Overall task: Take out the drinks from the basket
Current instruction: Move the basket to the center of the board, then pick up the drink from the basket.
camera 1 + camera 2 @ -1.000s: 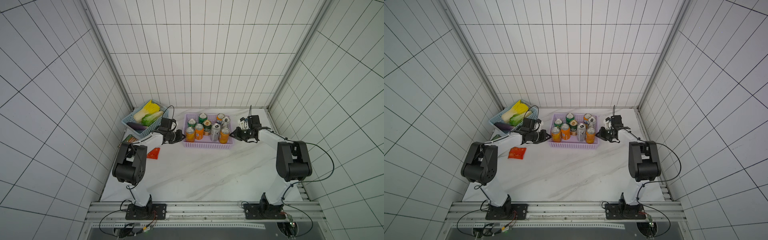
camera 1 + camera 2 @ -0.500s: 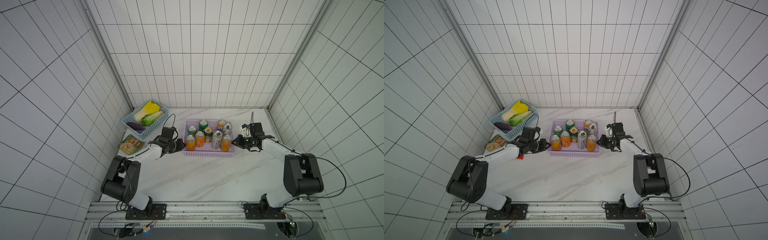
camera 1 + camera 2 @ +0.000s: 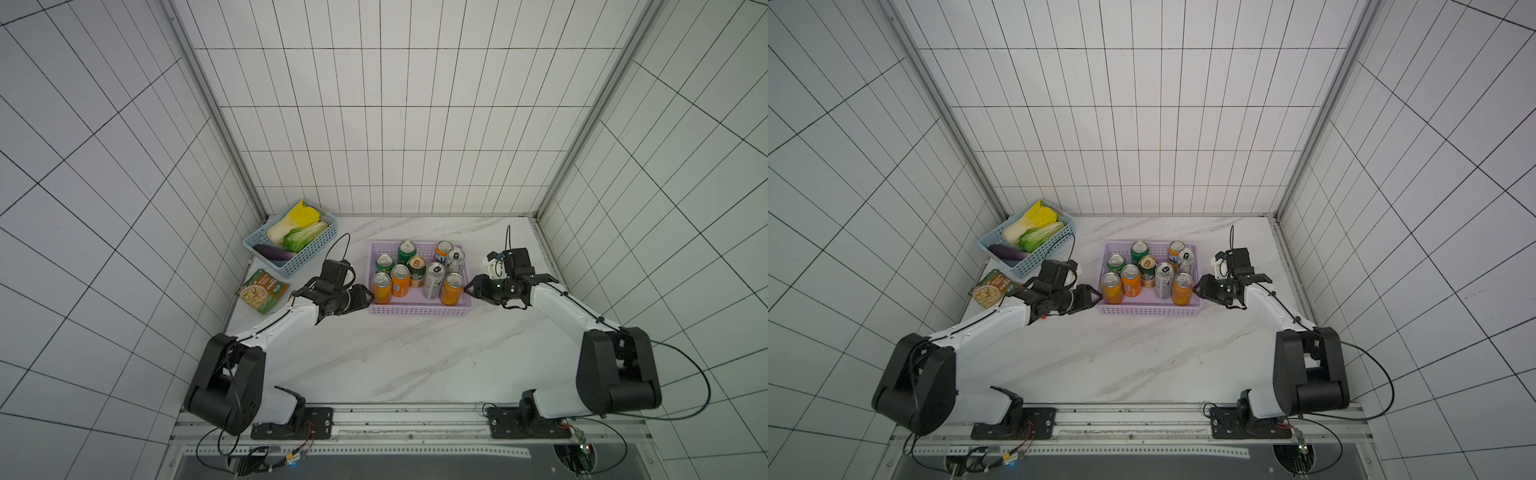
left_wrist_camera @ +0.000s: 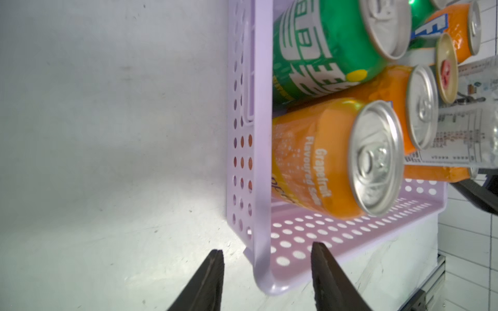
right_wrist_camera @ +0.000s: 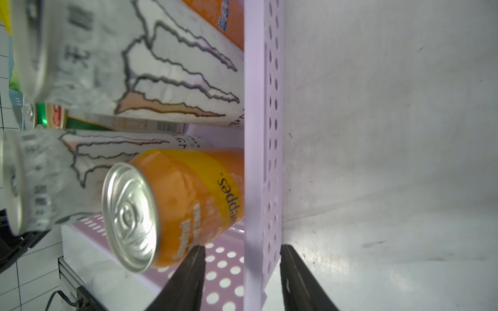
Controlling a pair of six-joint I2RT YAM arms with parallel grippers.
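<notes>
L jaws: parted, astride basket [image 4: 258, 161] end wall, nr corner.
R jaws: parted, astride opp. end wall.
Drinks [image 3: 400, 282]: all 9 upright in basket.
Basket: flat on worktop [image 3: 415, 357].

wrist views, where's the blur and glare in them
Left wrist view: a bright glare patch on the table beside the basket, and the gold-topped can behind is soft. Right wrist view: the slim silver-white cans smear toward their lids, the orange can is fairly sharp, with table glare beside the basket wall.
</notes>
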